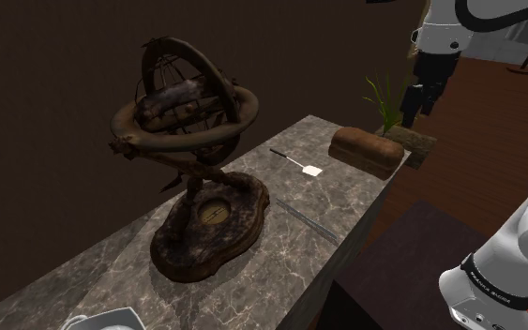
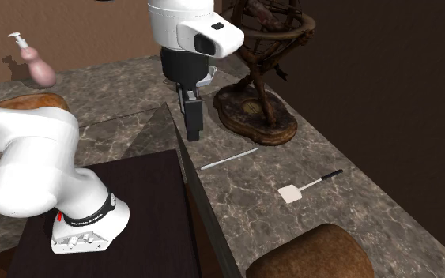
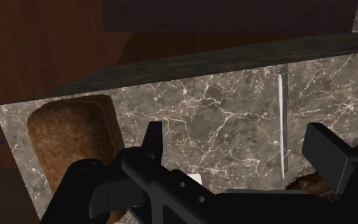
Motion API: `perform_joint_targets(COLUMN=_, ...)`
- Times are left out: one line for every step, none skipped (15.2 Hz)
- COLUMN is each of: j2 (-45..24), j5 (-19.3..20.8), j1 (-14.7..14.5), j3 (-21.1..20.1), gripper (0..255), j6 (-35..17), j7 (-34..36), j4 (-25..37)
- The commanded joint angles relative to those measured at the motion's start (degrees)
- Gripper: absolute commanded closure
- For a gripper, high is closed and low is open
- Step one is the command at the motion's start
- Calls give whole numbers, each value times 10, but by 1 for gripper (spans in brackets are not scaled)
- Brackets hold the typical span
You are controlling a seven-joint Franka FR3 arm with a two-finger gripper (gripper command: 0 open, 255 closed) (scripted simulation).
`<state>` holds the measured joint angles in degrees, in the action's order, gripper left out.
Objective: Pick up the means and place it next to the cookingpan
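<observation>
The dark marble desk point(image 1: 252, 272) held the flat spatula point(image 1: 310, 172) between the loaf point(image 1: 367, 150) and an ornate globe stand point(image 1: 210, 230). My gripper point(image 2: 194, 130) hung wide open and empty above. I risked pinching the thin pale rod point(image 2: 228, 159) nearby instead.

- You get a dim shoulder view: the armillary sphere point(image 1: 185, 122) stands murky against a dark wall point(image 1: 37, 66), and the marble counter point(image 1: 290, 202) carries only a weak sheen.
- Your second exterior view is brighter. The white arm point(image 2: 31, 162) glares, and the soap dispenser point(image 2: 35, 65) casts a soft shadow beside it.
- In your wrist view, the marble between the black fingers point(image 3: 329, 156) is evenly lit, and the fingers show faint highlights.
</observation>
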<state>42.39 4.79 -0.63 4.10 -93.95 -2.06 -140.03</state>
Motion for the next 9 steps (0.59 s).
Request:
perform_joint_targets(j2=0, j5=0, j1=0, j3=0, gripper=0, j6=0, j7=0, j4=0)
perform_joint_targets(j2=-7, j5=-3, j1=-3, j3=-3, gripper=0, j6=-19, j7=4, j4=-12)
perform_joint_targets(j2=-15, j5=-7, j1=-7, j3=-7, gripper=0, j6=-38, j7=7, j4=-24)
perform_joint_targets(j2=-23, j5=-10, j1=-11, j3=-10, gripper=0, j6=-58, j7=11, j4=-34)
perform_joint_targets(j2=-33, j5=-13, j1=-14, j3=-14, gripper=0, j6=-77, j7=15, j4=-44)
perform_joint_targets(j2=-43, j5=-16, j1=-18, j3=-17, gripper=0, j6=-97, j7=18, j4=-54)
perform_joint_targets(j2=-55, j5=-20, j1=-22, j3=-20, gripper=0, j6=-117, j7=21, j4=-62)
perform_joint_targets(j2=-67, j5=-23, j1=-26, j3=-24, gripper=0, j6=-138, j7=25, j4=-70)
perform_joint_targets(j2=-80, j5=-26, j1=-30, j3=-27, gripper=0, j6=-158, j7=28, j4=-77)
